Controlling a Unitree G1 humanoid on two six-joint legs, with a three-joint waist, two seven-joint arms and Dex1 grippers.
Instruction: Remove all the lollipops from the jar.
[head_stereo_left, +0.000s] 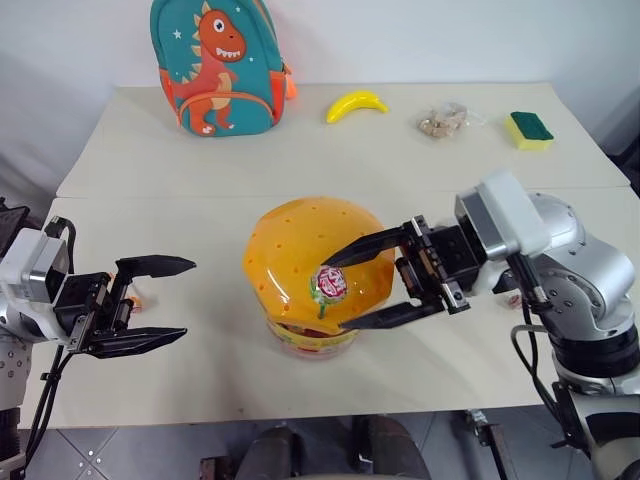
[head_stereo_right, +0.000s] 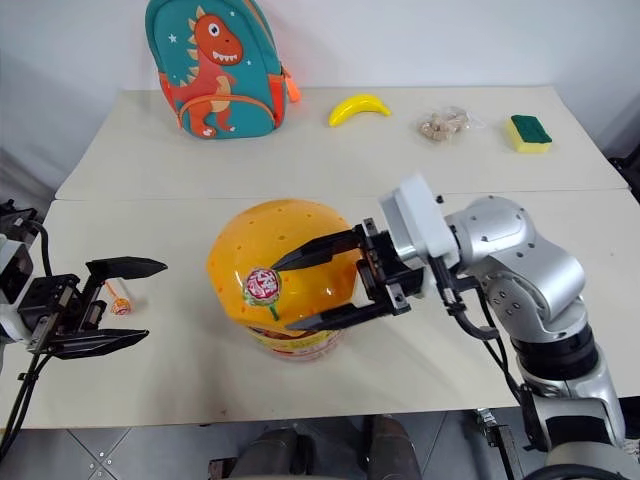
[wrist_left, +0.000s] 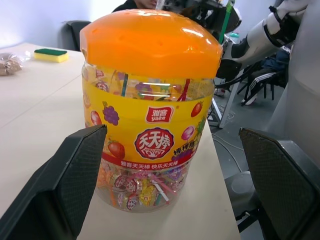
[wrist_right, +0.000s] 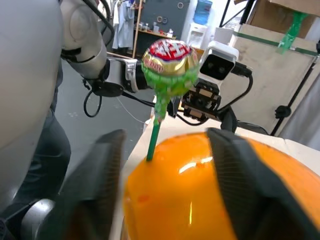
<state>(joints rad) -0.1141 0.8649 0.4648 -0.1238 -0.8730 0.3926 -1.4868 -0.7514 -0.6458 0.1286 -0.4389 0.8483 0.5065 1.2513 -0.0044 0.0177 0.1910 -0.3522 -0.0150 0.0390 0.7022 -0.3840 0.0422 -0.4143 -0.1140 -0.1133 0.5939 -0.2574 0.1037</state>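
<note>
Left eye view: the jar (head_stereo_left: 312, 275) is seen near the desk's (head_stereo_left: 420, 160) front edge, one green-stick lollipop (head_stereo_left: 329, 286) planted in its orange lid; the right gripper (head_stereo_left: 352, 290) is held level with jaws spread either side of that lollipop, not touching it; the left gripper (head_stereo_left: 165, 301) is seen well apart, jaws spread wide, empty; another lollipop (head_stereo_right: 118, 304) lies beside it.

left gripper (head_stereo_left: 170, 300) level, pointing right, jaws wide apart; right gripper (head_stereo_left: 345, 292) level, pointing left, fingers parted.

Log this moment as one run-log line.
right gripper: open around green-stick lollipop | lollipop: standing in jar lid | left gripper: open, apart
</note>
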